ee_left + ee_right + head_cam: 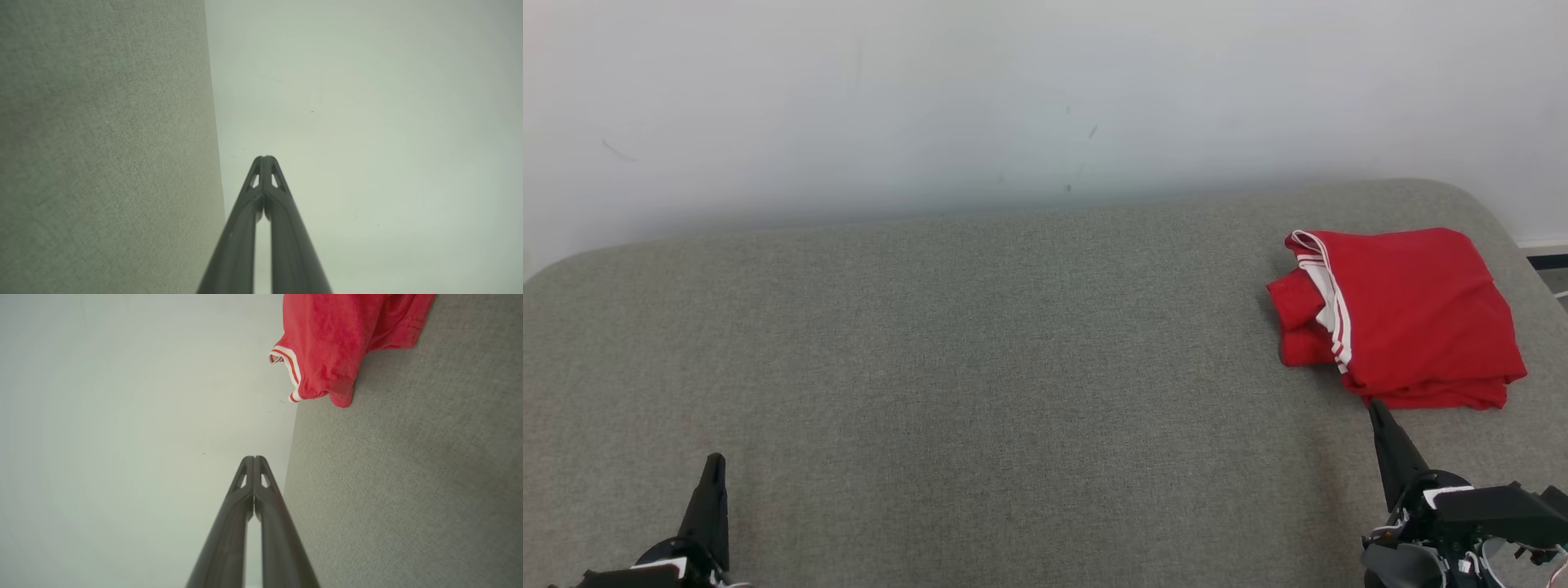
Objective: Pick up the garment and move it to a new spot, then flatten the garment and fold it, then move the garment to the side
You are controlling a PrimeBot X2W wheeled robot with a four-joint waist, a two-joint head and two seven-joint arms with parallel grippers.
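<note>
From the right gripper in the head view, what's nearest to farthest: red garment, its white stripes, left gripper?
1. red garment, just beyond the right gripper.
2. white stripes, along the garment's left fold.
3. left gripper, far across, lower left.

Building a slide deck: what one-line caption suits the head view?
Roughly folded red garment lies at the grey surface's far right; left gripper and right gripper are shut, empty.
</note>
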